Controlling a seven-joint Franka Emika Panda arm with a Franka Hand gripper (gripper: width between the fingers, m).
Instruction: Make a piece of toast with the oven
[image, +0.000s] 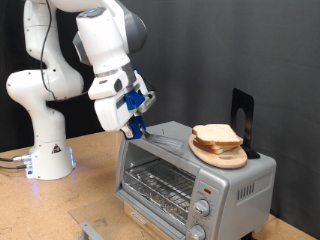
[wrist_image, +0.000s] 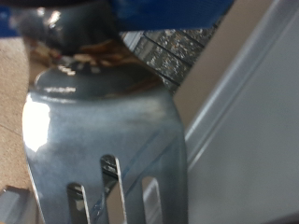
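The silver oven (image: 195, 178) stands at the exterior view's right, its glass door folded down open with the wire rack behind it. On its top a round wooden board (image: 222, 156) carries two stacked bread slices (image: 216, 136); I cannot tell which one is the piece of toast. My gripper (image: 135, 126) hangs at the oven's top left front corner, by the opening's upper edge. In the wrist view a slotted metal spatula (wrist_image: 103, 131) fills the picture, its handle running up between my blue fingers (wrist_image: 159, 7). The oven's grey metal (wrist_image: 252, 140) and rack (wrist_image: 173, 51) lie behind it.
A black stand (image: 243, 118) rises behind the board on the oven's top. Two round knobs (image: 202, 210) sit on the oven's front right. The oven stands on a wooden table (image: 60, 205), with the robot's base (image: 45, 160) at the left and a small metal piece (image: 90, 230) near the bottom edge.
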